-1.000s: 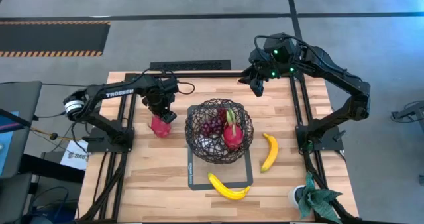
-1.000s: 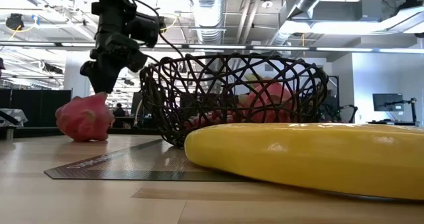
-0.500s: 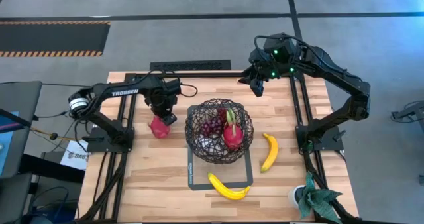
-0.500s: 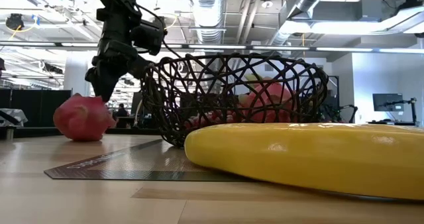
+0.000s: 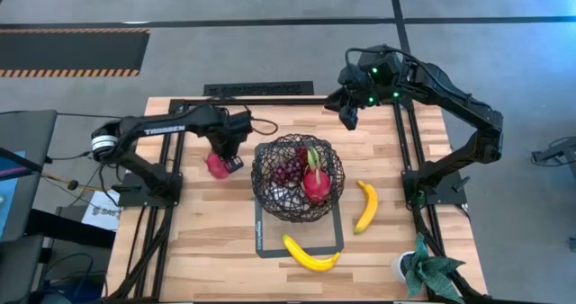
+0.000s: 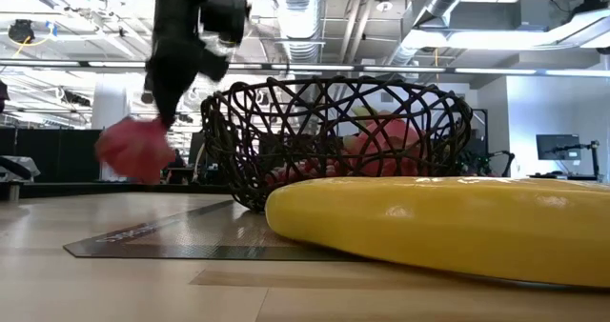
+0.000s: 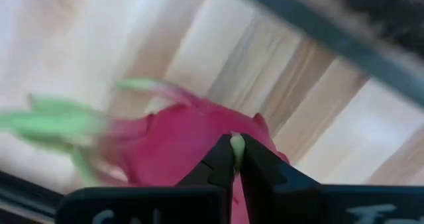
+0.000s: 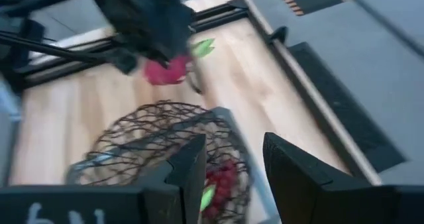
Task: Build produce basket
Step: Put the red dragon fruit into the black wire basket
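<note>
- Left wrist view is showing the pink-red dragon fruit with green tips (image 7: 179,141) pinched by the left gripper (image 7: 236,159): fingers nearly touching, clamped on a thin green scale rather than around the body. Fruit is sitting just beside the basket's left wall, outside it, apparently lifted off the table in the low view.
- Risk: that scale is looking like a weak hold. Fruit could be tearing free or swinging and dropping onto the wooden table (image 5: 216,241) during the carry.
- Risk: round dark wire basket (image 5: 298,178) is standing right next to the gripper; a low pass could be catching the rim and shoving it off the grey mat (image 5: 263,241).
- Basket is already holding a second dragon fruit (image 5: 315,182) and dark red grapes (image 5: 288,172); a drop from height could be knocking them about.
- Two yellow bananas are lying outside: one (image 5: 311,254) in front of the basket, one (image 5: 366,205) to its right.
- Right gripper (image 5: 349,115) is hanging open above the table's far edge, well apart, so no collision worry there now.
</note>
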You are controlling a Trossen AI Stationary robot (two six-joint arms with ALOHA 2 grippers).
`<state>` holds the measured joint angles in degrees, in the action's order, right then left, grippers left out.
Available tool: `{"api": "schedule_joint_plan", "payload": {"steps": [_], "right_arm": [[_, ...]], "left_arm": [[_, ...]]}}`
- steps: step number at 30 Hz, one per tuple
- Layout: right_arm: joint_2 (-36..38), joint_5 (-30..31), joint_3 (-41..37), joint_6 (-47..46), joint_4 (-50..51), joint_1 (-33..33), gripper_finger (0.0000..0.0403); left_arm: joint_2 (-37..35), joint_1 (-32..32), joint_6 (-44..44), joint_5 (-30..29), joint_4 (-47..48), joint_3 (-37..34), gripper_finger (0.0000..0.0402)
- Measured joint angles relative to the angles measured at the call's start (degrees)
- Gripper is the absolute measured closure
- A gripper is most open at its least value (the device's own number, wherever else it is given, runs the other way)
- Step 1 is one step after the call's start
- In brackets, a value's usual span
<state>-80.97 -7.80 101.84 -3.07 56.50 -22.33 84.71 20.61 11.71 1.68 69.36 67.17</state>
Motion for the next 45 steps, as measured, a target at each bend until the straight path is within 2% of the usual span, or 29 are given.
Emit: {"api": "schedule_joint_plan", "payload": {"steps": [5, 12, 15, 21, 26, 31, 34, 45], "right_arm": [[0.0, 7.5, 0.0, 1.6, 0.5, -0.6, 0.0243], [-0.6, 8.2, 0.0, 1.6, 0.0, -3.2, 0.0273], [-1.4, 8.2, -0.1, 1.6, -1.3, -3.7, 0.0286], [-3.0, 7.3, 0.0, 3.5, -6.0, -4.4, 0.0316], [-3.1, 7.4, 0.0, 4.9, -6.2, -5.6, 0.0336], [-3.0, 7.3, 0.0, 5.1, -5.5, -7.3, 0.0343], [-3.0, 7.4, 0.0, 5.1, -4.5, -8.3, 0.0344], [-2.2, 7.5, 0.0, 5.3, 2.0, -12.0, 0.0344]], "left_arm": [[-3.5, -4.5, 4.8, -8.2, 2.1, 10.9, 0.0401], [-6.1, -15.4, 7.1, -26.2, 1.6, 23.0, 0.0401], [-6.0, -20.3, 6.3, -31.4, 1.2, 24.7, 0.0401], [-5.8, -28.0, 5.9, -39.9, 0.2, 22.0, 0.0401], [-5.8, -30.2, 7.8, -39.9, -5.8, 18.1, 0.0401], [-4.6, -29.9, 2.8, -37.1, -16.0, 16.3, 0.0401], [-3.0, -28.9, -1.3, -34.8, -20.9, 16.0, 0.0401], [8.2, -25.5, -7.6, -23.0, -27.8, 16.0, 0.0401]]}}
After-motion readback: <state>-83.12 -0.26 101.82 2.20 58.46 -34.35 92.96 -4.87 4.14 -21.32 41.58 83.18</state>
